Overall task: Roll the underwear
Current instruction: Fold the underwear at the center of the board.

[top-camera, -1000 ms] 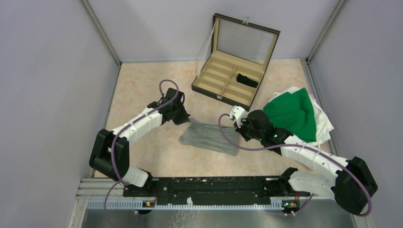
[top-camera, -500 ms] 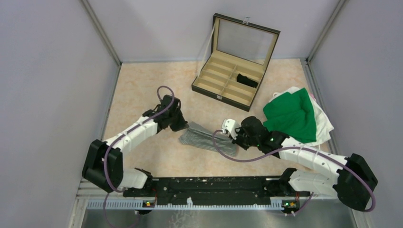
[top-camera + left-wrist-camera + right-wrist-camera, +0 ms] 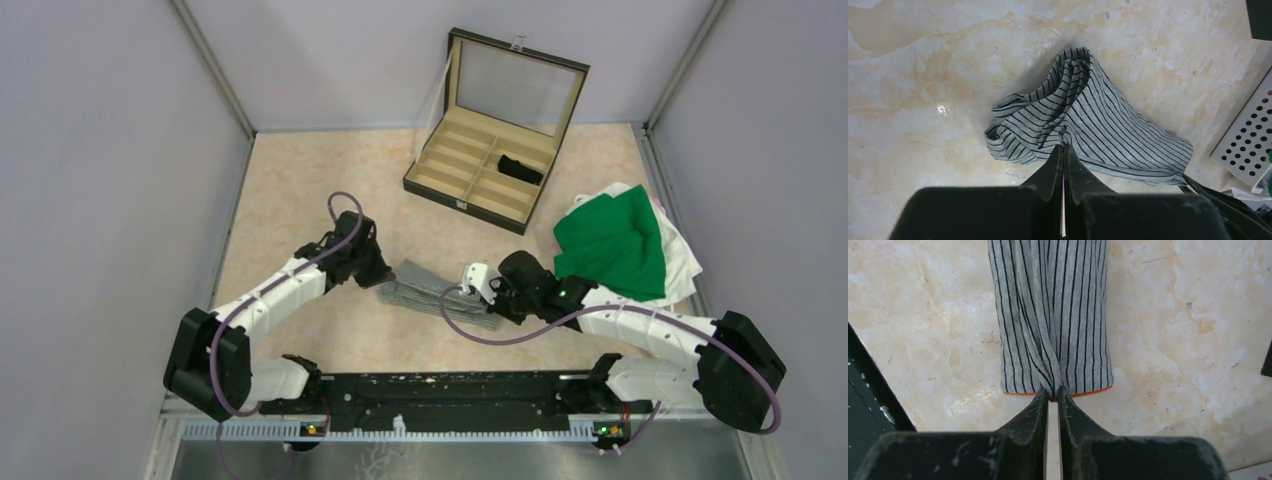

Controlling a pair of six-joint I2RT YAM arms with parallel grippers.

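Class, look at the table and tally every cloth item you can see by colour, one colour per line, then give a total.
Grey striped: 1, the striped underwear on the table
Black: 1, the black underwear in a compartment of the case
Green: 1, the green cloth
White: 1 that I can tell, the white cloth under the green
Total: 4

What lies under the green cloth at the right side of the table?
Under the green cloth a white cloth shows, sticking out along its far and right edges. Whether anything else lies below cannot be seen, because both cloths cover that place.
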